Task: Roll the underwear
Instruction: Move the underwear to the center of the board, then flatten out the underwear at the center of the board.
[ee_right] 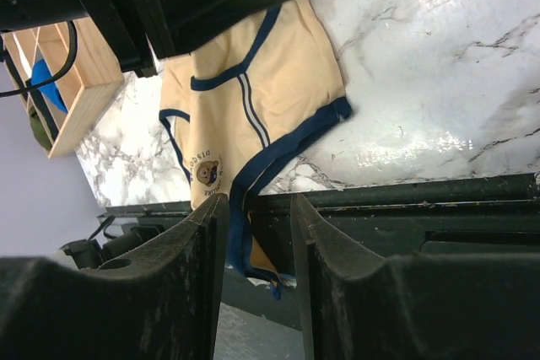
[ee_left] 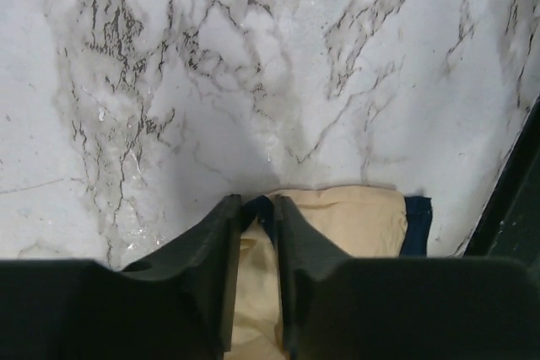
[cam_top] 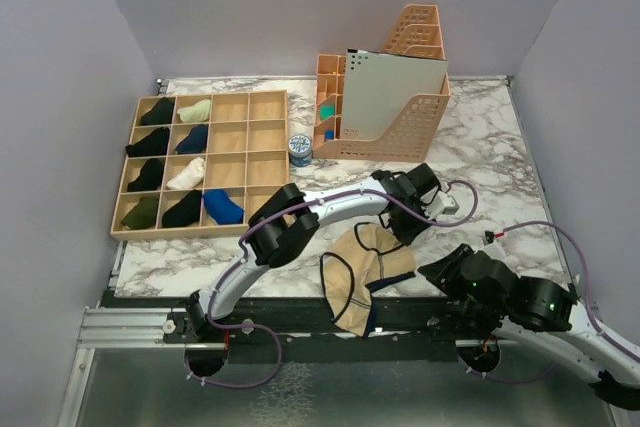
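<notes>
At near table point(cam_top: 480, 147) edge: left gripper point(ee_left: 257, 202) pinching underwear point(cam_top: 360, 269) hem; right gripper point(ee_right: 253, 205) jaws apart alongside.

Left tool point(ee_left: 257, 205) tight — right tool point(ee_right: 257, 205) ajar

underwear point(ee_right: 270, 82) badge point(ee_right: 207, 173) lettering, too small to read

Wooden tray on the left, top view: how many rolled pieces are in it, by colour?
Black rolls: 4
Dark green roll: 1
Pale green roll: 1
Navy roll: 1
White roll: 1
Blue roll: 1
Total: 9
</notes>
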Available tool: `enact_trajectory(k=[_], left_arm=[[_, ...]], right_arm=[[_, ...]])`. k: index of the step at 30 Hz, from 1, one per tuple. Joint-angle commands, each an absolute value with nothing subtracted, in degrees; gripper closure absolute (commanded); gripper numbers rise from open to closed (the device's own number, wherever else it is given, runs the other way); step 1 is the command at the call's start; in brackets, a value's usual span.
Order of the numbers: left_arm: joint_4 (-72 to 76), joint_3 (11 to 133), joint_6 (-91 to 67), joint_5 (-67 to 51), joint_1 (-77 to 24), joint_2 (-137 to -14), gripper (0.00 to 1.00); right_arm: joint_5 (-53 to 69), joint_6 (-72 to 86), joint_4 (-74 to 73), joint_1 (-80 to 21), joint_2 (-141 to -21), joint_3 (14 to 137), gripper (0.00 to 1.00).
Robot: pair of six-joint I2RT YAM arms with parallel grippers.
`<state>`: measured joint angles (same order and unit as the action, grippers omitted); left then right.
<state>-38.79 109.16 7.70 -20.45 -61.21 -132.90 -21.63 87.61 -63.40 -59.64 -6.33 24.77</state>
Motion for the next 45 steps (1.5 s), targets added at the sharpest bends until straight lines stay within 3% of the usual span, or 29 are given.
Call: enact_trajectory(k=[1,3,9,14,18,19,21,22,23,24,25,30,34,39,45], left_arm=[[-40.2,109.7,6.4,-17.9,-61.6,-135.4,0.89],[-40.0,110.1,5.5,-16.5,-61.2,-135.4,1.0],[-35.4,109.0,-3.0,-17.7,-52.5,-131.9,1.0],[-24.4,99.4,-14.8,-19.0,-40.8,-123.4,1.0],[-20.1,90.3,-22.9,-12.9,-34.6,-117.3,1.0],[-19.0,87.9,-24.1,-13.0,-33.8,-115.9,0.98],[-19.0,85.5,-25.0,-11.9,-33.3,-114.7,0.72],[-19.1,84.4,-25.2,-11.3,-33.3,-114.1,0.68],[-19.1,83.4,-25.4,-10.8,-33.3,-113.5,0.47],[-19.1,82.5,-25.5,-10.6,-33.3,-113.0,0.12],[-19.2,81.8,-25.4,-10.5,-33.3,-112.4,0.02],[-18.3,78.7,-24.4,-14.4,-33.3,-107.7,0.01],[-17.8,75.7,-24.2,-16.1,-33.9,-102.5,0.01],[-17.5,70.2,-25.3,-15.4,-34.5,-95.2,0.01],[-17.8,64.5,-24.3,-16.5,-37.2,-86.1,0.01]], right_arm=[[-24.0,88.7,-65.7,-59.9,-6.3,24.2,0.6],[-23.9,88.3,-65.4,-59.8,-6.9,24.3,0.6],[-24.9,85.0,-61.0,-59.9,-8.9,24.8,0.57],[-25.4,79.0,-53.0,-59.9,-12.8,24.1,0.53],[-25.4,75.5,-48.1,-59.9,-19.7,24.6,0.51],[-24.3,73.8,-46.1,-59.9,-21.6,24.5,0.5],[-21.4,70.7,-41.2,-59.9,-26.4,24.3,0.48],[-20.2,70.2,-39.5,-59.9,-29.3,24.5,0.48],[-19.0,69.5,-37.6,-59.8,-32.5,24.6,0.47],[-18.6,69.0,-36.6,-59.7,-35.5,24.9,0.47],[-19.1,69.2,-36.5,-59.6,-38.7,25.4,0.46],[-18.8,66.8,-35.4,-53.0,-45.4,26.7,0.34],[-7.4,61.9,-29.7,-41.6,-47.5,24.1,0.34],[-4.8,65.2,-24.0,-41.4,-51.8,22.2,0.4],[-10.8,69.6,-29.1,-41.4,-52.4,22.3,0.42]])
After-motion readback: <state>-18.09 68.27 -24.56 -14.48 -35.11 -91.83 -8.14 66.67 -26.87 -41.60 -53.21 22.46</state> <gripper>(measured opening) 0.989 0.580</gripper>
